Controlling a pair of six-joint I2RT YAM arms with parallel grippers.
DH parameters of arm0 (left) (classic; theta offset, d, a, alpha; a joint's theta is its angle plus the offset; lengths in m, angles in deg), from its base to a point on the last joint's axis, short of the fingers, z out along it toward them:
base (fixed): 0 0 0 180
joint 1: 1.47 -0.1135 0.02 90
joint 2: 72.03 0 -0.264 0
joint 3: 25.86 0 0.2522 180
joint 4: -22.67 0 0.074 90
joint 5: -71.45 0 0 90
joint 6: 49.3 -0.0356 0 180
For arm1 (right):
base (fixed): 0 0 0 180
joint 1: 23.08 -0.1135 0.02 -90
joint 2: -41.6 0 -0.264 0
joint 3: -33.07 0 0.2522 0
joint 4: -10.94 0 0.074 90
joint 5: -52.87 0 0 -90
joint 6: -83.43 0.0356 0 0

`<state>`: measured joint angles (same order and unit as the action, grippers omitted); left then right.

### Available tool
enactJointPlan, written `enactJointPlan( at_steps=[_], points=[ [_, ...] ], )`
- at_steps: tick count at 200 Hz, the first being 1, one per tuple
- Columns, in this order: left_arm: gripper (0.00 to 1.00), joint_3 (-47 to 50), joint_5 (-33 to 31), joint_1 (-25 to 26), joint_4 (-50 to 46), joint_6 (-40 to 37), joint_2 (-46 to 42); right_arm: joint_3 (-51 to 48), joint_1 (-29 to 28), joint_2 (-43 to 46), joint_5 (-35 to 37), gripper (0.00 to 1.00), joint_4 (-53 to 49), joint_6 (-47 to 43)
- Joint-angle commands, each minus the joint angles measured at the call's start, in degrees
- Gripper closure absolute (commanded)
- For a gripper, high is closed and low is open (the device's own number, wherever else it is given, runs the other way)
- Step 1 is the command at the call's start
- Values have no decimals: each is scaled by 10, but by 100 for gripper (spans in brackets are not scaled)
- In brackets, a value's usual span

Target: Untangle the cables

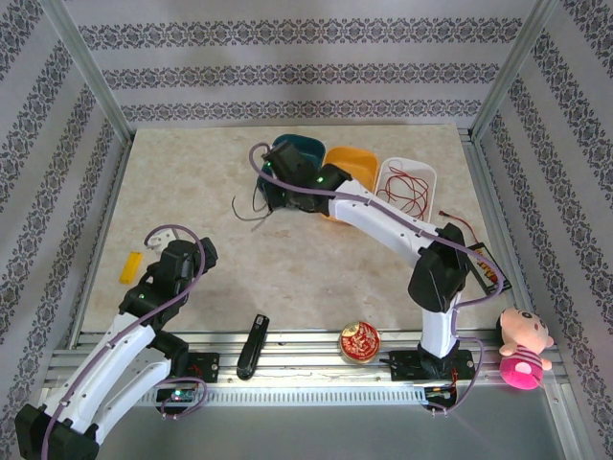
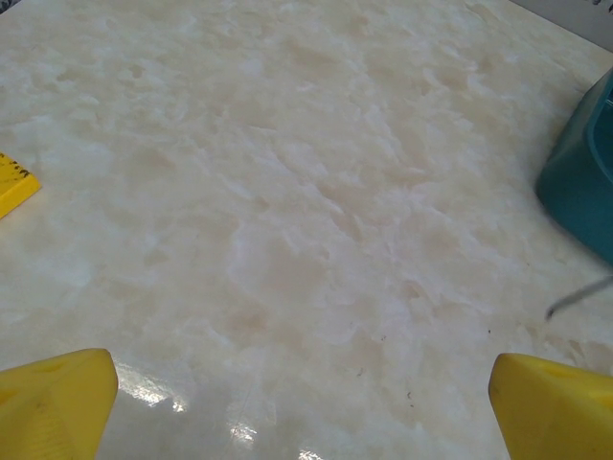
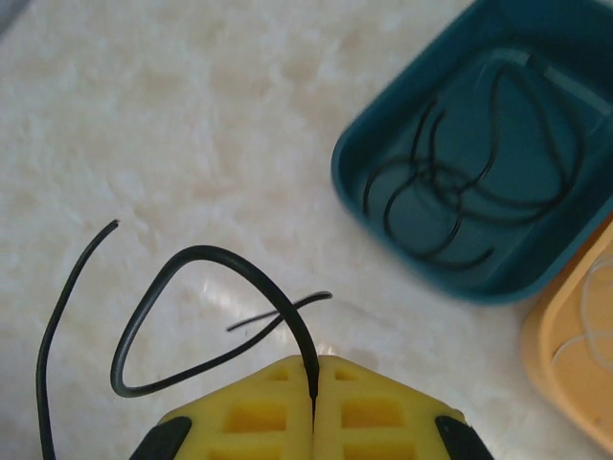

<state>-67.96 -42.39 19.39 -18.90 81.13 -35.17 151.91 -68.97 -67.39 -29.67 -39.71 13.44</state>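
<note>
One black cable (image 3: 211,251) is pinched in the closed right tool (image 3: 314,369) (left tool (image 2: 302,393) gaping, empty); a lift toward the teal bin (image 3: 347,187) ahead-right seems called for.

The right claw (image 3: 314,372) pinches a looping black cable (image 3: 206,250) beside a teal tray (image 3: 465,134) holding other black cables (image 3: 433,178).

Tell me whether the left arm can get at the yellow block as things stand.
Probably yes: the left gripper is open, and only bare table lies between it and the yellow block.
</note>
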Motion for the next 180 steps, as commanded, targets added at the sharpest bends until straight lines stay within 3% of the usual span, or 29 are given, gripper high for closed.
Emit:
enactJointPlan(
  at_steps=[1, 120, 180],
  points=[
    [1, 8, 1, -9, 6, 5, -9, 33, 20, -4, 21, 100, 12, -26],
    [1, 8, 4, -9, -24, 14, -40, 220, 113, -147, -15, 100, 81, -32],
    [0, 11, 8, -9, -26, 20, -42, 288, 138, -229, 28, 100, 63, -30]
  ],
)
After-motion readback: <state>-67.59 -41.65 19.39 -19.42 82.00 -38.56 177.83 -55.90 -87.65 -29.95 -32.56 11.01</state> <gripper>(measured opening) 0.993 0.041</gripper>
